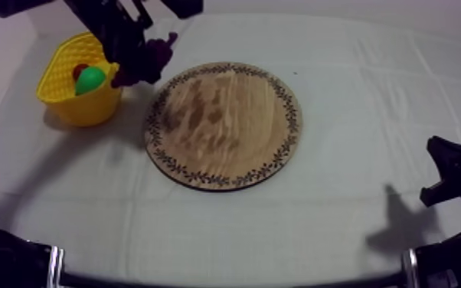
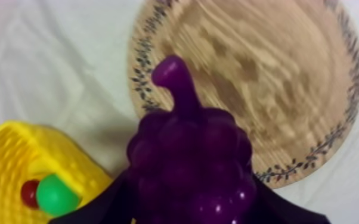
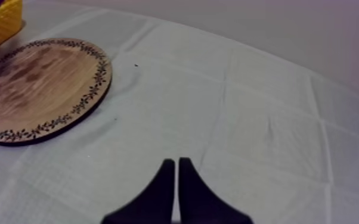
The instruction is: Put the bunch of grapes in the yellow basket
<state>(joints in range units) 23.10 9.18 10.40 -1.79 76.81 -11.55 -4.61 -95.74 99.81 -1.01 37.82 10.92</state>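
In left gripper (image 2: 194, 205), bunch of grapes (image 2: 188, 161), stem end toward wooden board (image 2: 265, 65)

Glossy grapes (image 2: 191, 170); wood-grain board (image 1: 223, 125); creased cloth (image 3: 265, 119).

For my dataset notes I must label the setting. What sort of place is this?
Probably a robot test bench, not a home: a cloth-covered table, the left gripper holding a toy bunch of grapes near a yellow basket, and a wooden board.
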